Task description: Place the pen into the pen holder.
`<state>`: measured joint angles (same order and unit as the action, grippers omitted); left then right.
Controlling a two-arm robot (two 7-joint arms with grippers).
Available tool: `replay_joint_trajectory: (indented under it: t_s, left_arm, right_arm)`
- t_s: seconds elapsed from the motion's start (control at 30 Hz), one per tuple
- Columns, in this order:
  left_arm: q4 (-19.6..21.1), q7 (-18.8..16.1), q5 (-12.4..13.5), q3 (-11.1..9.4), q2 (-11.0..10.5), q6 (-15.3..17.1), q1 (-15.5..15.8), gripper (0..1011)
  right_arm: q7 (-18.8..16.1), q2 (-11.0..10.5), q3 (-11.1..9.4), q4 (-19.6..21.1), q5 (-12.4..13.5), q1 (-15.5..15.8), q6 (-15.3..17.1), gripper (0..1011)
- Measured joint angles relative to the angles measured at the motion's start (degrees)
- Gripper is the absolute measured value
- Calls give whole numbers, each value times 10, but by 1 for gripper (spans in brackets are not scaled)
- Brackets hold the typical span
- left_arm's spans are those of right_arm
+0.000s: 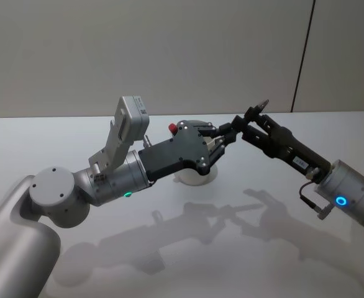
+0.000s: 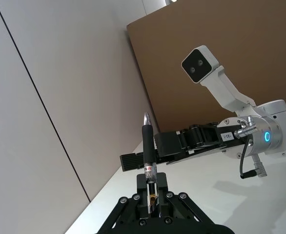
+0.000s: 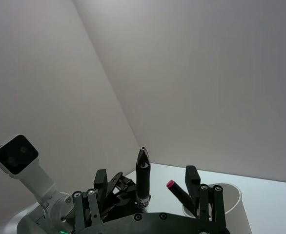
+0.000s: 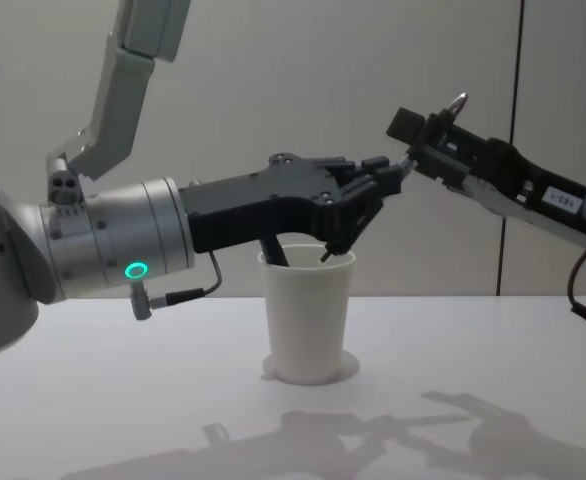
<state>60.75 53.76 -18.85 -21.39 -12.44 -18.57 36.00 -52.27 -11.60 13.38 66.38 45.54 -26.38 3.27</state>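
Above the white table [image 1: 244, 261], a black pen [image 2: 146, 146] is pinched by the left gripper [image 2: 152, 189]. The right gripper [image 3: 146, 174] is held with jaws spread. The pen should be tipped upright over the white tapered paper cup [image 4: 306, 320] and then lowered.

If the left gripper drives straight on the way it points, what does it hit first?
Probably the right gripper: its open fingers sit just ahead of the left gripper and its pen, nearly touching in the chest view.

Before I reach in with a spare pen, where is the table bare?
Bare table lies in front of the pen holder, under both arms. It is crowded above the cup, where the left gripper and right gripper meet.
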Motion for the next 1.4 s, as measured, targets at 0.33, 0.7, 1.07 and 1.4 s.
replay_joint_trajectory:
  t_s: [0.33,0.7,1.07,1.4]
  left_arm:
    - [0,0,0,0,0,0,0,120]
    - [0,0,0,0,0,0,0,121]
    - [0,0,0,0,0,0,0,120]
    - [0,0,0,0,0,0,0,120]
  right_arm:
    - [-2,-2,2,0,4,0,-2,1002]
    - [-3,-4,4,1,9,-1,-4,788]
    - [-4,-5,5,0,15,-2,-5,418]
    - [-4,-7,7,-2,19,-4,-6,143]
